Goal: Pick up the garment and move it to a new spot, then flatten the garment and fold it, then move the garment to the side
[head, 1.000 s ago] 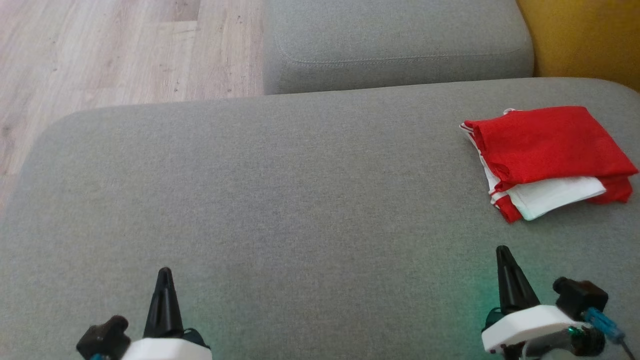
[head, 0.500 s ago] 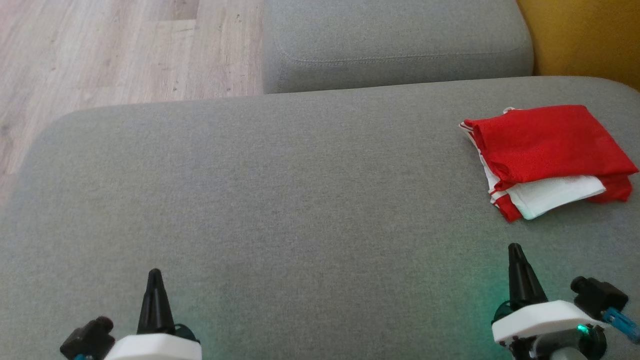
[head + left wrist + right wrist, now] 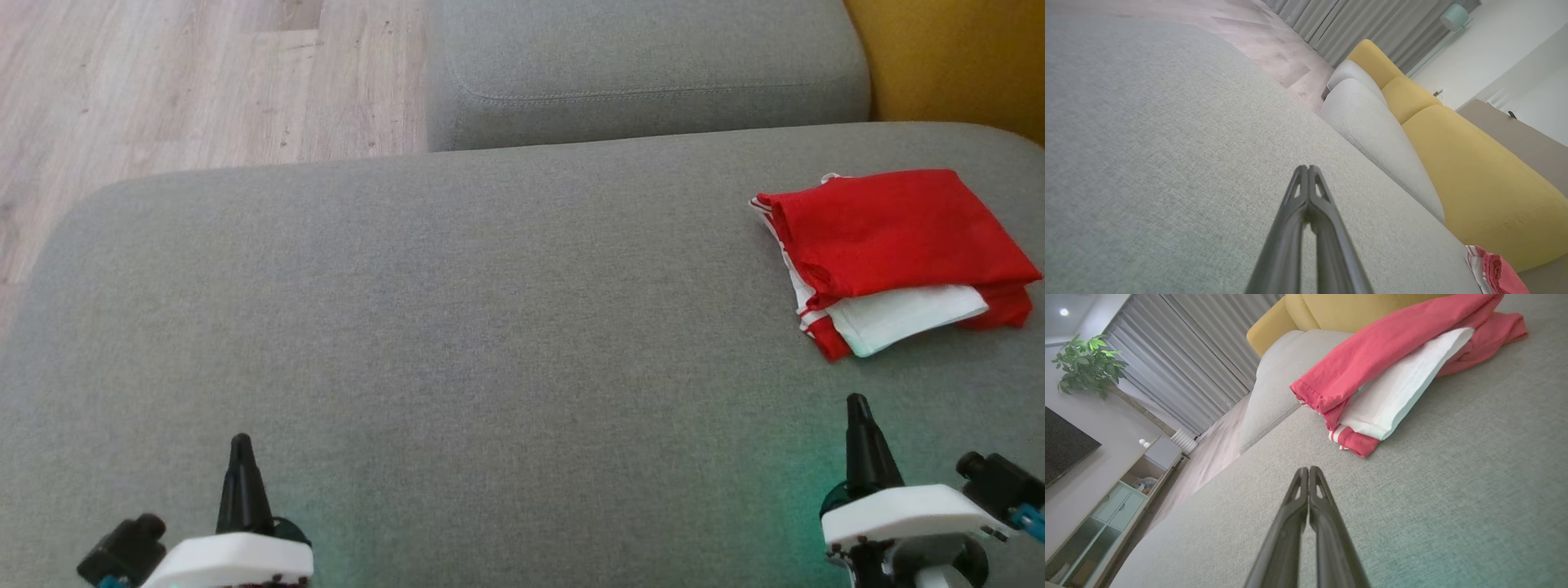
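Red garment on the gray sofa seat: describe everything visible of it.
The red garment is folded into a rough rectangle of several layers of thin, soft-looking cloth. A white panel sticks out under the top red layer, and red-and-white striped trim shows along one edge. It lies flat on the gray sofa seat, at its far right, near the yellow cushion. The right gripper, fingers shut, is apart from it, nearer the robot.
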### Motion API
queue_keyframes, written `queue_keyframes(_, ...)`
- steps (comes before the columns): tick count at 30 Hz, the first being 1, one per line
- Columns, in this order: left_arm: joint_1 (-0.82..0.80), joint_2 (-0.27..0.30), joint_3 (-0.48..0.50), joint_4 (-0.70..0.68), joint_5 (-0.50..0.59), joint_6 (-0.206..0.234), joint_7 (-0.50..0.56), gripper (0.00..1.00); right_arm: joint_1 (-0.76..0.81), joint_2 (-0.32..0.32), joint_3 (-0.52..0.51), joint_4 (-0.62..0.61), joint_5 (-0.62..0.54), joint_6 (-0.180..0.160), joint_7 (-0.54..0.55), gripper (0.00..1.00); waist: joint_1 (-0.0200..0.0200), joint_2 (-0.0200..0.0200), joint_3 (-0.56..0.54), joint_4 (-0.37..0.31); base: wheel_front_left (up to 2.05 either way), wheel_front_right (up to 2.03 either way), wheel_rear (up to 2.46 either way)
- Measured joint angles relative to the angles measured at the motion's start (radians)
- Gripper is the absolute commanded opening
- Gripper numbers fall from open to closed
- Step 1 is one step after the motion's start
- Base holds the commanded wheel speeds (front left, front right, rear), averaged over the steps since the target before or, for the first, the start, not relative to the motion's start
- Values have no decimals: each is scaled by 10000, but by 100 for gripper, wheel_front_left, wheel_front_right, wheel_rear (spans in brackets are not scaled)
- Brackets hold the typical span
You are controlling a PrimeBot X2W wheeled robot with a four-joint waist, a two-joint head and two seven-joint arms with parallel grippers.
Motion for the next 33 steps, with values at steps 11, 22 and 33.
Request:
queue_keyframes(11,-83,0,165,-46,-1053,-46,332,0,-184,0,-136,-130,1231,0,282,0,0,0,26,-16,0,0,0)
queue_keyframes(22,-239,0,316,-92,-2102,-94,671,0,-193,0,-339,-263,2460,0,621,0,0,0,52,-32,0,0,0)
queue_keyframes(33,-318,0,491,-163,-3250,-174,976,0,-215,0,-493,-380,3791,0,938,0,0,0,80,-49,0,0,0)
